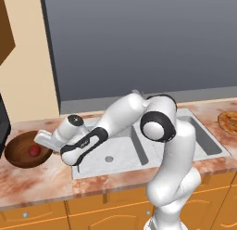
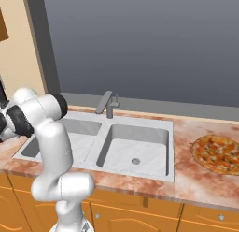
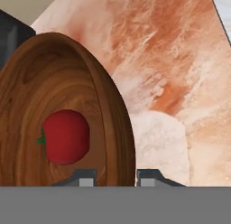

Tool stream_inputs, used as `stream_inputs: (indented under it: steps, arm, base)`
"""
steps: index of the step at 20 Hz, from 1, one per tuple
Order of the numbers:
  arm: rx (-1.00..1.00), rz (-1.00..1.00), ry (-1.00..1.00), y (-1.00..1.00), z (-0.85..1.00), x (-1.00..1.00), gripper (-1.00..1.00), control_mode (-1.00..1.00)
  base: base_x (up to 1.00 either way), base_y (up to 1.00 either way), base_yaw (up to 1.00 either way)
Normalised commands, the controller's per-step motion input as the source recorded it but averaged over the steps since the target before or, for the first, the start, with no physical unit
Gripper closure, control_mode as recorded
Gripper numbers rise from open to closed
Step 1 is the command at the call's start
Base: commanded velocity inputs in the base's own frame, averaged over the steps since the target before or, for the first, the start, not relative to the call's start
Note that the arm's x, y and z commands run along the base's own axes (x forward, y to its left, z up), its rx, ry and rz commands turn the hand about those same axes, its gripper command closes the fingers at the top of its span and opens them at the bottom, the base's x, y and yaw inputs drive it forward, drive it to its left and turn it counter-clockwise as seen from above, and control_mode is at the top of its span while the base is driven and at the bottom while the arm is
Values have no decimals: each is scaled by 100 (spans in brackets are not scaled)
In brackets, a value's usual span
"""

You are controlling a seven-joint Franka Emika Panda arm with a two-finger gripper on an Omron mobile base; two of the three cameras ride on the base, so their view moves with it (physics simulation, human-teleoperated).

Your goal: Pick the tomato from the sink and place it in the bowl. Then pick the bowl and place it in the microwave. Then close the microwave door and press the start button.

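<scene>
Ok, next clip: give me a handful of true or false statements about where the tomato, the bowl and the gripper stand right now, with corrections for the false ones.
1. The tomato lies inside the bowl. True.
2. The bowl sits in a sink basin. False: it rests on the marbled counter left of the sink.
3. The gripper straddles the bowl's rim, one fingertip inside and one outside. True.
4. The gripper holds the tomato. False: the tomato lies free in the bowl.
5. A pizza lies on the counter right of the sink. True.
</scene>
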Motion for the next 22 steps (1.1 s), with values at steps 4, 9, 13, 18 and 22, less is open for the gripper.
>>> stream_inputs:
  steps: [4,9,13,18,22]
  arm:
    - [3,-15,-7,-42,52,-46,100,-100]
    - [12,-16,-3,-62,97,-51,100,-100]
    - [9,-15,0,-54,100,-42,100,-100]
    - [13,-24,5,-55,100,-46,100,-100]
    - [13,-28,16,-53,100,-36,100,-100]
  base:
    - [0,0,0]
    - [0,0,0]
    - [0,0,0]
    - [0,0,0]
    - [0,0,0]
